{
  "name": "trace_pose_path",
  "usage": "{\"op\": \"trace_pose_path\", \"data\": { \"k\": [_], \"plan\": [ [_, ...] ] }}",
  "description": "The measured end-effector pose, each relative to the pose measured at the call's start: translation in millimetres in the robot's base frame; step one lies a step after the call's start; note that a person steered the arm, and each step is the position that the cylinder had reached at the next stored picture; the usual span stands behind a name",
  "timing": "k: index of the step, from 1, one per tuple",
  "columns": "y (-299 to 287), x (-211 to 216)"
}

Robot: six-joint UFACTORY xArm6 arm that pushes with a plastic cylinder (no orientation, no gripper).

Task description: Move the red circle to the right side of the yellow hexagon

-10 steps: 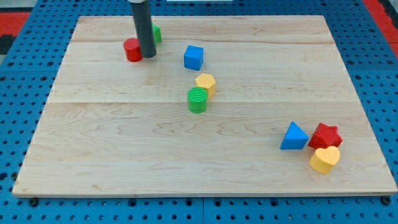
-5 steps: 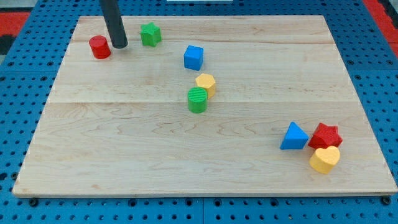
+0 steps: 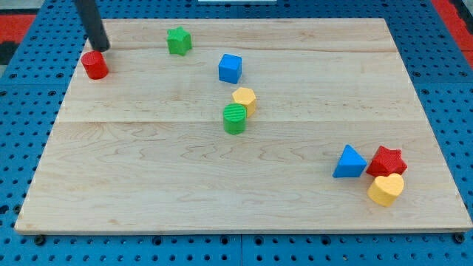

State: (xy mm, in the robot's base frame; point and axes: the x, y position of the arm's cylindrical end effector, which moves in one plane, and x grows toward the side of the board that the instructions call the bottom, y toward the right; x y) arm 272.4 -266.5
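The red circle (image 3: 94, 65) lies near the board's left edge, toward the view's top left. My tip (image 3: 100, 49) stands just above it and slightly to its right, touching or nearly touching it. The yellow hexagon (image 3: 244, 98) sits near the board's middle, far to the right of the red circle, with a green cylinder (image 3: 235, 118) touching its lower left side.
A green star (image 3: 177, 40) lies near the top edge. A blue cube (image 3: 230, 68) sits above the hexagon. A blue triangle (image 3: 349, 162), a red star (image 3: 387, 160) and a yellow heart (image 3: 386, 189) cluster at the lower right. The wooden board (image 3: 148, 185) ends close left of the red circle.
My tip has moved left along the top of the board. The red circle has slid left with it, from beside the green star to near the left edge.
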Motion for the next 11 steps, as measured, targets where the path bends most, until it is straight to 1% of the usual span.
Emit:
{"op": "trace_pose_path", "data": {
  "k": [1, 2, 3, 5, 7, 8, 9, 10, 11],
  "plan": [
    [-12, 32],
    [22, 69],
    [70, 95],
    [191, 95],
    [220, 79],
    [259, 76],
    [294, 82],
    [293, 97],
    [313, 73]
  ]
}}
